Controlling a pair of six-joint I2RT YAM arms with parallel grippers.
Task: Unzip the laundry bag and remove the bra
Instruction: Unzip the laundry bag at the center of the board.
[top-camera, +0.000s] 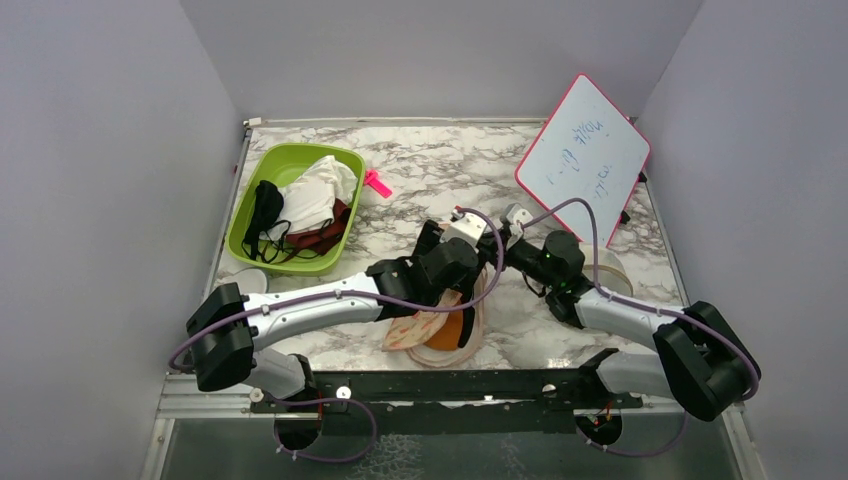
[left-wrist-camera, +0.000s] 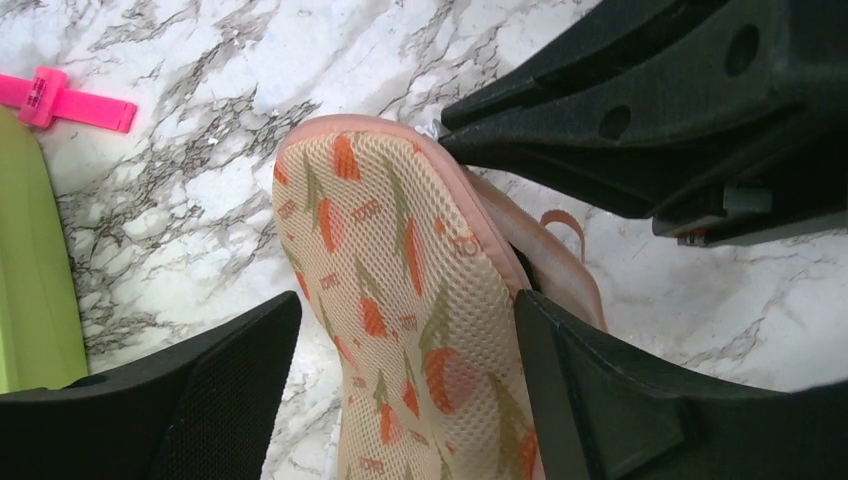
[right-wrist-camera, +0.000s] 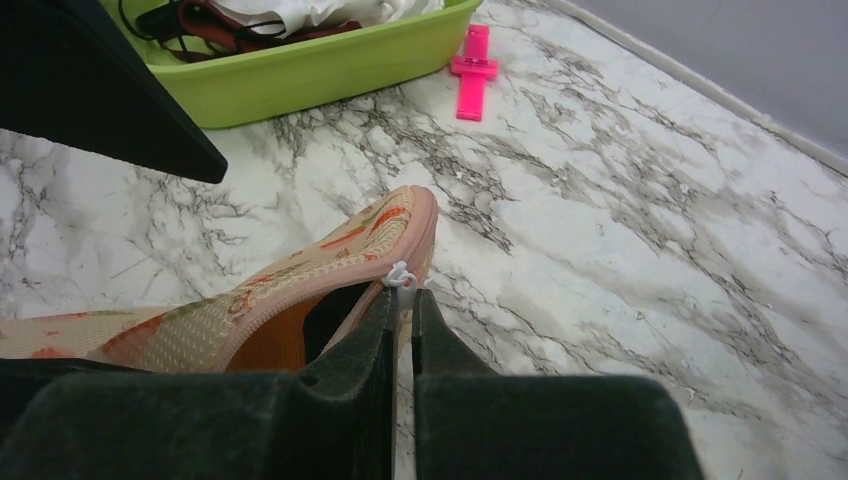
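Note:
The peach carrot-print laundry bag lies at the near middle of the table, its zipper partly open. The rust-orange bra shows inside it, and in the right wrist view. My left gripper is open and straddles the bag's upper mesh flap. Its right finger sits at the opening; its left finger stands clear of the fabric. My right gripper is shut on the white zipper pull at the bag's far tip.
A green bin with white, black and maroon garments stands at the back left. A pink clip lies beside it. A whiteboard leans at the back right, with a white round thing near the right arm.

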